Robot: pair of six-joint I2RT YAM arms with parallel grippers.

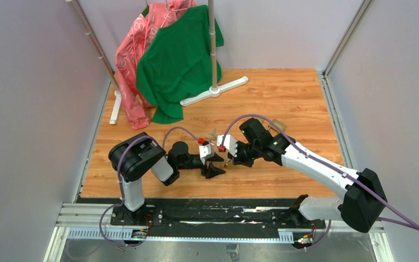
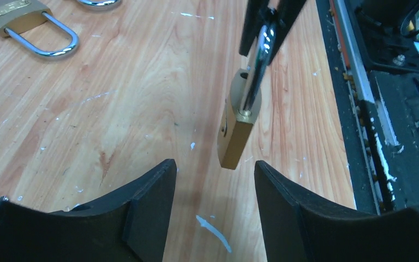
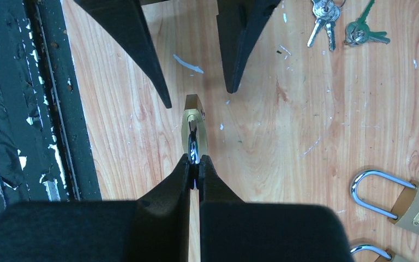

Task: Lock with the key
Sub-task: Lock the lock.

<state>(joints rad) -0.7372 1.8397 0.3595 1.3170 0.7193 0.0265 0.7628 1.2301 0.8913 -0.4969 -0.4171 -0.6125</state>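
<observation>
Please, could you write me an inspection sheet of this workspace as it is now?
Surface: wooden table, white scuffs.
Job's things: key lying flat, untouched; padlock hanging by its shackle from right gripper.
Clutter: green keys beside the key; two spare padlocks.
Grippers: right gripper shut on the shackle; left gripper open, facing the padlock, not touching.
Cables: purple cables along both arms.
Surroundings: rack with green shirt, pink garment.

Green shirt (image 1: 177, 60) and pink garment (image 1: 132, 71) hang on a rack (image 1: 214, 65).
</observation>
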